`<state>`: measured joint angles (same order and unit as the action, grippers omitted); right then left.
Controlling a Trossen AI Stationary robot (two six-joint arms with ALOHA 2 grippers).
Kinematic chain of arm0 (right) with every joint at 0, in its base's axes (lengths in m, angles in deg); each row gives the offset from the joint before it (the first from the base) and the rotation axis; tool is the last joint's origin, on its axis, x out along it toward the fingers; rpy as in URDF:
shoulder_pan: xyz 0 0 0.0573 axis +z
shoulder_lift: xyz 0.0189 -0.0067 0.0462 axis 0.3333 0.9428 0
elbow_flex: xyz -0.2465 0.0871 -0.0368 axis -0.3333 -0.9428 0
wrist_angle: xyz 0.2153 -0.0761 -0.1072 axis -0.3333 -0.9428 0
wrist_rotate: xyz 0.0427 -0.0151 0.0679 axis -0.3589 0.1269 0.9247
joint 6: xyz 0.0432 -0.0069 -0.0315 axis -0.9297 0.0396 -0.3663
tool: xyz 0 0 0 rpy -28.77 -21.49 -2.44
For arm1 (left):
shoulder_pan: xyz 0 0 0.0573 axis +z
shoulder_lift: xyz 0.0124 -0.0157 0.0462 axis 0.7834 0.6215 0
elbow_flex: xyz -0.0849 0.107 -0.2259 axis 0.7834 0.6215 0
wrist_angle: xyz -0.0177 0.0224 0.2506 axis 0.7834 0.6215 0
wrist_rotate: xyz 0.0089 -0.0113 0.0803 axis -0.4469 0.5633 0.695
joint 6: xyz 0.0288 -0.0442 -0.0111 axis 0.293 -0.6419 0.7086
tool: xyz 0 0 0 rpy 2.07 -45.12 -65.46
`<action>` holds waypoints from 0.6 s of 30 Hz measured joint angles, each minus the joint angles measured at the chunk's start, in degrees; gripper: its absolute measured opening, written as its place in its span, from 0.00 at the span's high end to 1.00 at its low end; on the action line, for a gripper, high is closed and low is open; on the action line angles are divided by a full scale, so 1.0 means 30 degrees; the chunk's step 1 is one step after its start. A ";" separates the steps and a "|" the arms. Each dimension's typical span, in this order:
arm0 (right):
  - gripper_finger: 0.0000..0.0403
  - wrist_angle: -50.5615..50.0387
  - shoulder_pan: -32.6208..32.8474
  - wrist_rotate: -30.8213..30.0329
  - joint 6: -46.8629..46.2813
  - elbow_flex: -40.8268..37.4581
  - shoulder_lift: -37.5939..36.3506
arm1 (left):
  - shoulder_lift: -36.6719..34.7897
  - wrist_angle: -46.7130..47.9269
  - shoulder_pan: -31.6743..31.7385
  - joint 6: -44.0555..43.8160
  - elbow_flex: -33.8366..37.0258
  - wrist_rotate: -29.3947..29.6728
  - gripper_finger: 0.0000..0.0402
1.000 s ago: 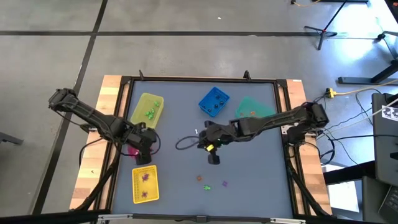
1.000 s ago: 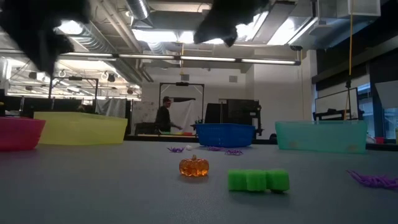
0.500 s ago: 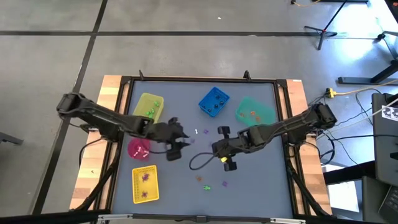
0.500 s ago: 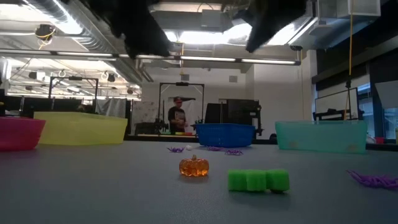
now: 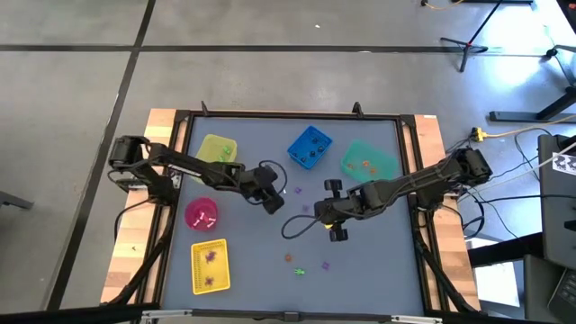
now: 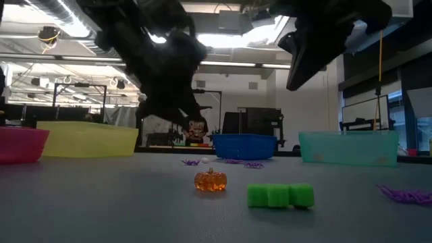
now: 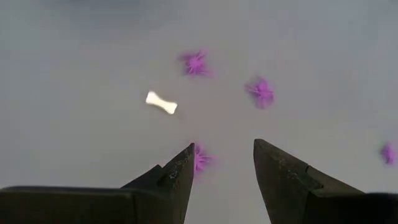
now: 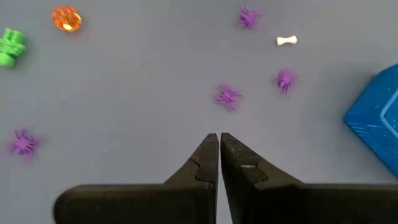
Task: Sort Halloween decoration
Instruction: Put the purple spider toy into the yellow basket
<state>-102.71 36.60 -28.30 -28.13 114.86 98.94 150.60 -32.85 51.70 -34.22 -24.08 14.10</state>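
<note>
Ribbed orange pumpkin (image 6: 210,181), lumpy green trinket (image 6: 280,196)

Orange pumpkin (image 6: 210,181), green trinket (image 6: 280,196) and purple spiders (image 8: 227,96) lie loose.

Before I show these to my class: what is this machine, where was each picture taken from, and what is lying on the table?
It is a robot with two dark arms at a grey table. One picture looks straight down, one looks level across the tabletop, and two come from cameras on the wrists. The left gripper hovers with fingers open over purple spiders and a white bone. The right gripper is shut and holds nothing. An orange pumpkin and a green trinket also lie loose. Yellow, blue, teal and pink bins wait for sorting.
</note>
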 joint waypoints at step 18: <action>0.96 -0.0259 0.0036 0.0004 0.0532 -0.0045 0.0000 | 0.1236 0.4329 0.0456 -0.1313 -0.5072 -0.0424 0.63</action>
<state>-103.49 36.71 -28.29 -26.53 114.72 98.94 154.31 -19.86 53.07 -38.16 -39.29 12.82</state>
